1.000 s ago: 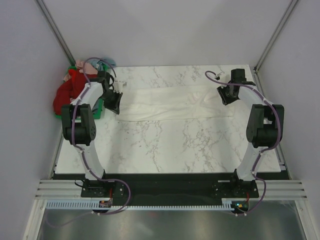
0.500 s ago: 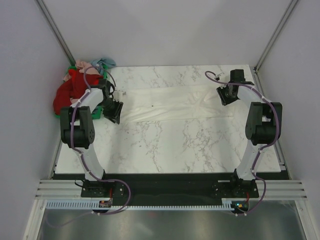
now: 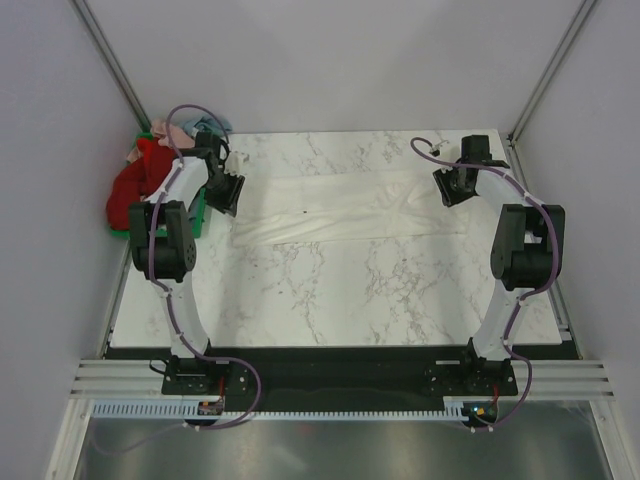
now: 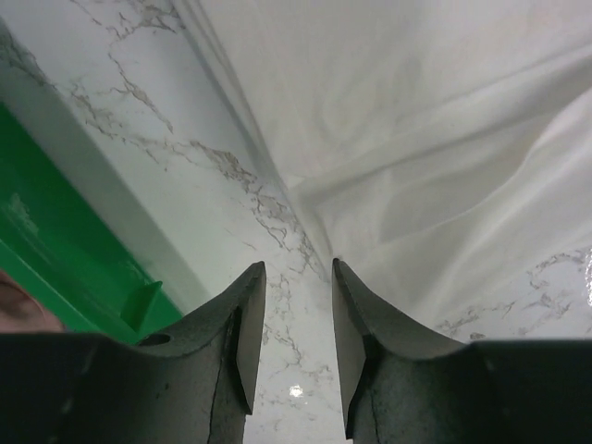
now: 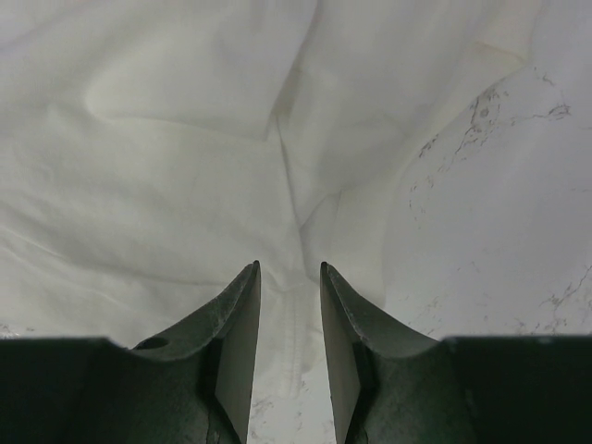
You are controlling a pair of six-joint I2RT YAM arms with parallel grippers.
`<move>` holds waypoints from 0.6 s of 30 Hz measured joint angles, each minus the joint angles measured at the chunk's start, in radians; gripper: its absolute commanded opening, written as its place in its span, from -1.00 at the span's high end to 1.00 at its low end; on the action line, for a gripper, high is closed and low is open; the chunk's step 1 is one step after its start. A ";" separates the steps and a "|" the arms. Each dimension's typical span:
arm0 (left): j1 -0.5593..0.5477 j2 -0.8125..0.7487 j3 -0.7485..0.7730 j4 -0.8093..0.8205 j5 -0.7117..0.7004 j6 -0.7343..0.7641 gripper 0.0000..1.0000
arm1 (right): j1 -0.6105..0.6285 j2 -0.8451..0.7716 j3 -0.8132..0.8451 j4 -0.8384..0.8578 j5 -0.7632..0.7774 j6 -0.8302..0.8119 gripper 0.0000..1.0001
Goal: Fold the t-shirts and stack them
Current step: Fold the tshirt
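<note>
Top external: cream t-shirt (image 3: 340,205) lies across the counter (image 3: 330,290) at 12 o'clock; left arm (image 3: 175,185) half hides the 10 o'clock shirt heap (image 3: 130,190). Left wrist: left gripper (image 4: 294,277), shut before, now gapes empty beside its edge. Right wrist: right gripper (image 5: 289,273) parted over the t-shirt, unchanged.

One cream-white t-shirt (image 3: 350,205), one red t-shirt (image 3: 125,195), one green crate (image 4: 55,264), one marble table (image 3: 330,290)

Top camera looks down from behind; wrist cameras sit close over the cream-white t-shirt (image 3: 340,205) it also shows
</note>
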 measured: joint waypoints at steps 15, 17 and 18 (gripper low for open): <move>0.000 0.086 0.115 -0.083 0.075 0.014 0.11 | -0.006 0.000 0.002 0.000 -0.001 0.000 0.20; 0.000 0.095 0.122 -0.091 0.084 0.014 0.14 | -0.006 0.000 0.002 0.000 -0.001 0.000 0.20; 0.000 0.100 0.122 -0.095 0.090 0.014 0.14 | -0.006 0.000 0.002 0.000 -0.001 0.000 0.19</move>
